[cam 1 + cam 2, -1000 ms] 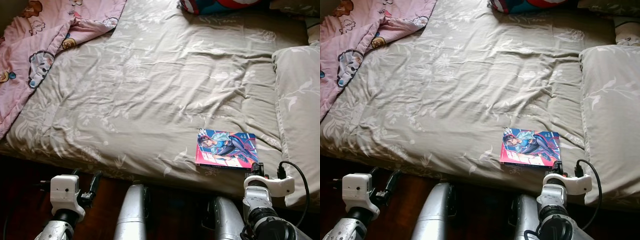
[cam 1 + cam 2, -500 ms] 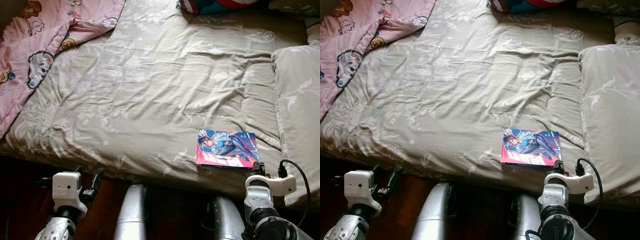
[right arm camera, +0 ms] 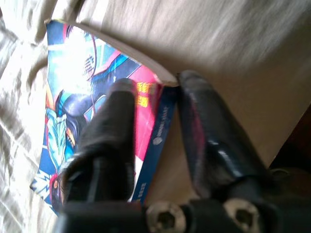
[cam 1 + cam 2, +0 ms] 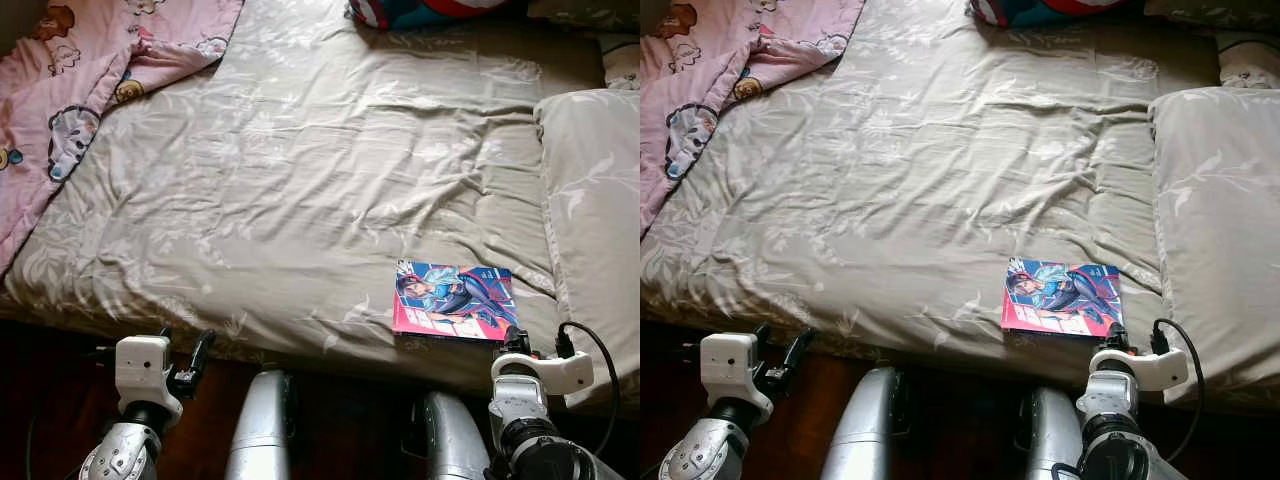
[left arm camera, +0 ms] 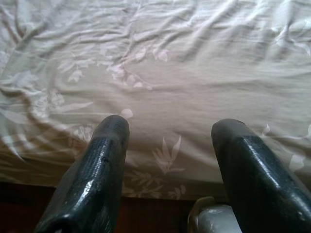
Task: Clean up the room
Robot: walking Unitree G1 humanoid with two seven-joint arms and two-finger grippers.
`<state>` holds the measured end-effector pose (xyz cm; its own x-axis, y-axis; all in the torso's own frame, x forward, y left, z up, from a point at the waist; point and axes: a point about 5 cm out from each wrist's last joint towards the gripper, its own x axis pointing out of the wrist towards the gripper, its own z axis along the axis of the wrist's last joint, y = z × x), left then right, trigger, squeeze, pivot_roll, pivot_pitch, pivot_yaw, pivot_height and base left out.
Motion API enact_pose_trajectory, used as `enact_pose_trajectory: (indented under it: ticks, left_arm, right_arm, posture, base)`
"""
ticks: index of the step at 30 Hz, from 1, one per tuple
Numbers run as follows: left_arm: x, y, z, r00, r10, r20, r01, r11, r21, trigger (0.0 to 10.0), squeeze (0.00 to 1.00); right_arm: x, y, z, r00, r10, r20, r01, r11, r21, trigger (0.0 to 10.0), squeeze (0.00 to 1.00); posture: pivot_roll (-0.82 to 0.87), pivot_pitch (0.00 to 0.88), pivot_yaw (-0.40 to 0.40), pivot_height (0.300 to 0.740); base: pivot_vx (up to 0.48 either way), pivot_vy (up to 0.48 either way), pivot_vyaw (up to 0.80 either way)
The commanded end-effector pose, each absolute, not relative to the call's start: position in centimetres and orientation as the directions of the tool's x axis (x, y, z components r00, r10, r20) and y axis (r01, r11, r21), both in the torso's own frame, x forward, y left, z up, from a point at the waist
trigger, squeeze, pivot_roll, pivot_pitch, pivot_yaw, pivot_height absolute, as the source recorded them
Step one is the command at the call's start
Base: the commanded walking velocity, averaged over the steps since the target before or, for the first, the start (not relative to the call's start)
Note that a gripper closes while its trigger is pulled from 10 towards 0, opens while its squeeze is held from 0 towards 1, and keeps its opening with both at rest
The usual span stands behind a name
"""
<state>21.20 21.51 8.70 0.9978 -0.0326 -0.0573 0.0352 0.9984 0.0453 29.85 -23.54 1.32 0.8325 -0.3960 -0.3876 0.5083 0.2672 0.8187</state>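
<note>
Right wrist view: my right gripper [image 3: 155, 90] spread around near corner of comic book [image 3: 73, 121], one finger [image 3: 109, 126] over cover, other beside spine; actual contact hard to judge, picture blurred. Book lies lower right of left eye frame on bed [image 4: 300, 200], beside pillow [image 4: 590, 220]. Left gripper [image 5: 167, 128] wide open, empty, bottom left. Pink blanket [image 4: 70, 90] cut off upper left.
</note>
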Motion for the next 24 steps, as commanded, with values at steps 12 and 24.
enact_pose_trajectory:
  ticks: [12, 24]
  left_arm:
    - [20.68, 21.92, 7.66, 0.996, -0.006, -0.091, 0.011, 0.999, 0.049, 10.0, 0.00]
    - [21.19, 21.57, 7.43, 0.997, -0.007, -0.083, 0.010, 0.999, 0.038, 10.0, 0.00]
  right_arm:
    - [29.17, -21.85, 0.05, 0.838, -0.329, -0.436, 0.539, 0.363, 0.760, 10.0, 0.00]
    - [28.46, -22.31, -0.54, 0.808, -0.349, -0.474, 0.584, 0.369, 0.723, 10.0, 0.00]
  posture:
    - [0.25, 0.348, 0.061, 0.640]
    - [0.25, 0.341, 0.053, 0.640]
  base:
    - [0.000, 0.000, 0.00]
    - [0.000, 0.000, 0.00]
